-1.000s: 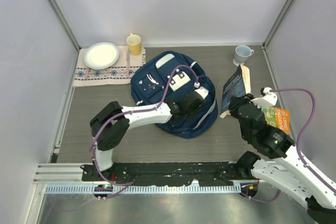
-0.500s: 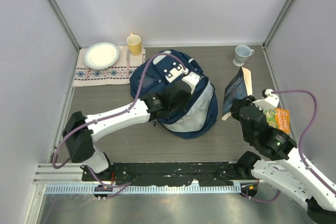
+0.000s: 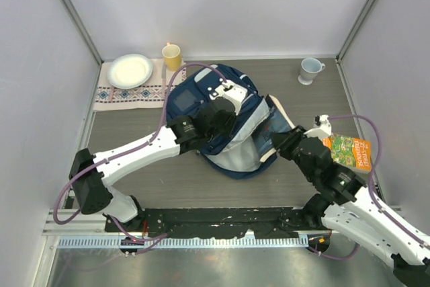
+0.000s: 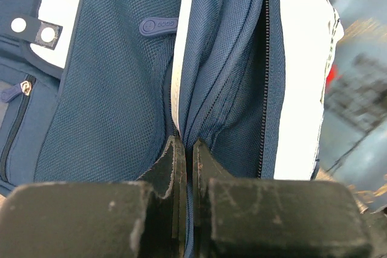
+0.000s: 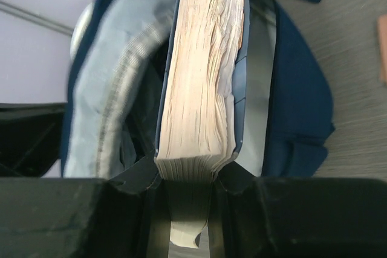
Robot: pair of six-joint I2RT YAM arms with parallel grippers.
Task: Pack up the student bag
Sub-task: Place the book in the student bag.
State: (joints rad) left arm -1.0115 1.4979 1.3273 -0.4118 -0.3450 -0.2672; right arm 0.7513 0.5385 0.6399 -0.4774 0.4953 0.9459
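The student bag (image 3: 195, 99), navy with white trim, lies in the middle of the table with its mouth facing right. My left gripper (image 3: 227, 113) is shut on the fabric edge of the bag's opening (image 4: 199, 89) and holds it up; the jaws (image 4: 187, 149) pinch the blue cloth. My right gripper (image 3: 285, 144) is shut on a thick blue-covered book (image 3: 279, 124). The book's (image 5: 202, 83) page edges face the right wrist camera, its far end between the bag's pale lining (image 5: 115, 83) and its navy side (image 5: 299, 101). The jaws (image 5: 184, 170) clamp the book's near end.
An orange-covered book (image 3: 349, 152) lies flat at the right, beside my right arm. A white mug (image 3: 310, 70) stands at the back right. At the back left are a yellow cup (image 3: 173, 56) and a white plate (image 3: 130, 70) on a patterned cloth (image 3: 134, 92).
My left gripper has pulled the bag's edge up and to the left, opening its mouth. My right arm has carried the blue book left, from beside the orange book into the opening.
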